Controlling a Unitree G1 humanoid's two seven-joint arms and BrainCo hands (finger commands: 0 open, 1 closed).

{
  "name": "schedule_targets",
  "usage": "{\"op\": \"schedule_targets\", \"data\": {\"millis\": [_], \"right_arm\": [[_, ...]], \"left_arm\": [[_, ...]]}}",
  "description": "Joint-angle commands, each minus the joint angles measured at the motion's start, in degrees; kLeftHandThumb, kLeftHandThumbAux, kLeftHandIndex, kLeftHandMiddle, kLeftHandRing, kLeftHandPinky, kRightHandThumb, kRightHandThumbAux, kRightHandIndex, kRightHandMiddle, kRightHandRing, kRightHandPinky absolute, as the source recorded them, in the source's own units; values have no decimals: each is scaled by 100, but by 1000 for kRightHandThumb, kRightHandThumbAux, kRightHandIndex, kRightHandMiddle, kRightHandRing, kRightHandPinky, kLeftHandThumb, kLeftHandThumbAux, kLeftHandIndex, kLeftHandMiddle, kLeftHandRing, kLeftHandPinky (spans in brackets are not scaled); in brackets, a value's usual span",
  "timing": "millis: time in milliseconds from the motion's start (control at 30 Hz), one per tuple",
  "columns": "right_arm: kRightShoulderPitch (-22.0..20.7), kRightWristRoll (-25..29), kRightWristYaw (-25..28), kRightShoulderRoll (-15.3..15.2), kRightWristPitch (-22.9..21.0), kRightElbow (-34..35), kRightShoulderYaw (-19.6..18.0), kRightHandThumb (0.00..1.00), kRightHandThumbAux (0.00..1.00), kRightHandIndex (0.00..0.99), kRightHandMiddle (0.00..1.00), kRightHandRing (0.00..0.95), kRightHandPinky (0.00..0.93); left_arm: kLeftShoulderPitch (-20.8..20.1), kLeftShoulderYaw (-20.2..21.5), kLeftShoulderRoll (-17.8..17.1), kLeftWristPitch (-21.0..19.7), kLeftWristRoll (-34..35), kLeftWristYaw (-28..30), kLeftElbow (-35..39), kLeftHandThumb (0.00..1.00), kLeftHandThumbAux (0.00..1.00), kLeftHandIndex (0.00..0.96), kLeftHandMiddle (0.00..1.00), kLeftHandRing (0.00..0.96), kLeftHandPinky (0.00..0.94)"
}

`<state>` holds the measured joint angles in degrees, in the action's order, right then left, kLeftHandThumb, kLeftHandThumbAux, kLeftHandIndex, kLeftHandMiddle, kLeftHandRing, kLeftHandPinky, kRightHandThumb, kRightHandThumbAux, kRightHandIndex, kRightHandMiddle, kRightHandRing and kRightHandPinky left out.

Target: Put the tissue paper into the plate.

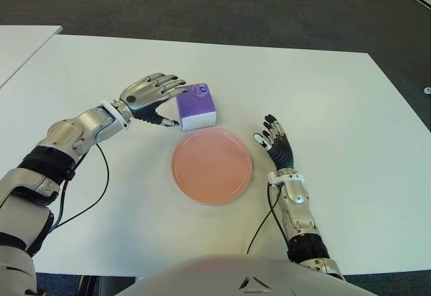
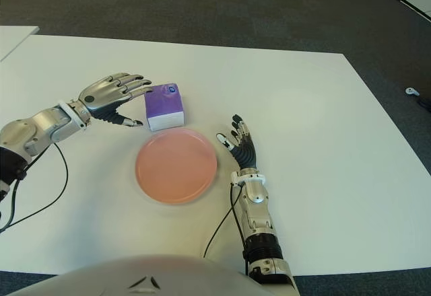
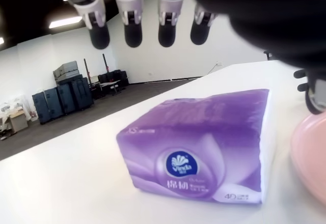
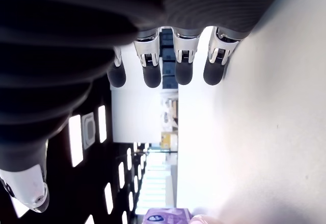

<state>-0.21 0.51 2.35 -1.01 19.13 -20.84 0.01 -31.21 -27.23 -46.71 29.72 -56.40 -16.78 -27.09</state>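
Reach-to-grasp stage. The left hand (image 1: 153,94) is at the tissue pack (image 1: 196,106), its fingers (image 1: 172,83) spread wide over the top and left side and the thumb low near the counter (image 1: 350,101); the left wrist view shows the fingertips (image 3: 133,33) hanging above the purple wrapper with a gap, so nothing is gripped yet. The tissue pack lies flat on the counter just beyond the far rim of the pink plate (image 1: 212,165), close to it, though contact between the two cannot be confirmed. The right hand (image 1: 275,142) shows just to the right of the plate, fingers extended and holding nothing. To do this step well, the left hand should probably lower until the fingers meet the far face and the thumb the near one, then close gently: the soft wrapped pack is likely to dent rather than slip, but a shallow pinch on the film alone could let it sag or rotate. The carry is short, toward the robot and over the rim; a clear lift would avoid nudging the plate, which looks light enough to slide. The counter is plain white and smooth, with a second white surface at the far left. Dark carpet lies beyond; the wrist views show a large room with ceiling lights and stacked dark cases along a wall.
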Motion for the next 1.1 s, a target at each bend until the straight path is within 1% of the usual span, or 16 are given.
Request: {"op": "schedule_targets", "data": {"millis": [33,67,200,467,767,933,1100], "right_arm": [[457,20,99,62,-706,-673,59,26,608,0,0,0,0],[453,19,100,63,-697,-685,60,25,609,0,0,0,0],[432,23,106,71,-620,-773,49,26,616,0,0,0,0],[364,62,141,73,-519,-956,2,28,644,0,0,0,0],[364,27,81,88,-542,-998,-6,34,680,0,0,0,0],[393,47,168,69,-531,-949,20,27,681,0,0,0,0],[399,52,192,58,-557,-932,25,22,667,0,0,0,0]], "left_arm": [[-381,-207,154,-192,-452,-158,-483,0,279,0,0,0,0],[-413,-225,168,-195,-488,-190,-536,0,280,0,0,0,0],[-753,-494,317,-375,-902,-549,-1097,0,294,0,0,0,0],[-1067,-828,548,-611,-1190,-1213,-1737,7,318,0,0,0,0],[-1268,-1075,844,-818,-1202,-1518,-2307,8,319,0,0,0,0],[-1357,-1149,1034,-807,-1086,-1671,-2684,3,312,0,0,0,0],[-1417,-1203,1138,-787,-1055,-1778,-2924,4,312,0,0,0,0]]}}
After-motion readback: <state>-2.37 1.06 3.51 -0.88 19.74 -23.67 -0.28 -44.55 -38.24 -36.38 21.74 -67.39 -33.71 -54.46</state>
